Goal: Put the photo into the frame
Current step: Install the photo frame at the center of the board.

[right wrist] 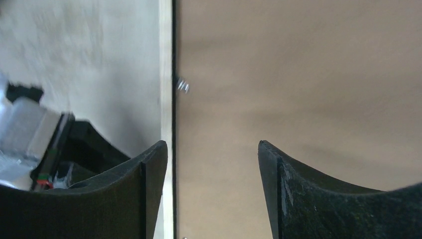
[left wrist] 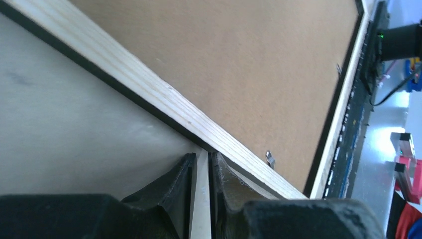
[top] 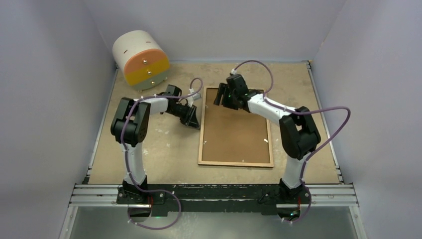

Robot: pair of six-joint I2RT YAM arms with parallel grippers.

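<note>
The left gripper (top: pixel 195 122) sits low on the table (top: pixel 159 147), right against the left side of the frame (top: pixel 201 145) about halfway along it. In the left wrist view its fingers (left wrist: pixel 180 186) are drawn almost together, with only a thin pale sliver between them. The tips meet the outer edge of the frame (left wrist: pixel 149 85), and nothing recognisable is held between them. Beyond this arm, in the far left corner, a white drum (top: pixel 142 59) with an orange and yellow face lies on its side, well apart from the frame.

The frame lies flat near the middle of the table, with its long sides running away from the arms. Its light wood rim faces up and a thin black edge shows on the outside. A brown board (top: pixel 234 132) fills it, lying inside the rim. A small metal clip (left wrist: pixel 269 159) stands up at the rim's inner edge.

The right gripper (top: pixel 222 102) hangs over the far end of the frame, near its far left corner. Its jaws are spread wide and hold nothing. In the right wrist view the gap (right wrist: pixel 212 147) opens over the brown board (right wrist: pixel 298 74). The fingertip on the left of that view (right wrist: pixel 152 169) is above the rim (right wrist: pixel 166 59), and another clip (right wrist: pixel 182 85) shows beside it.
</note>
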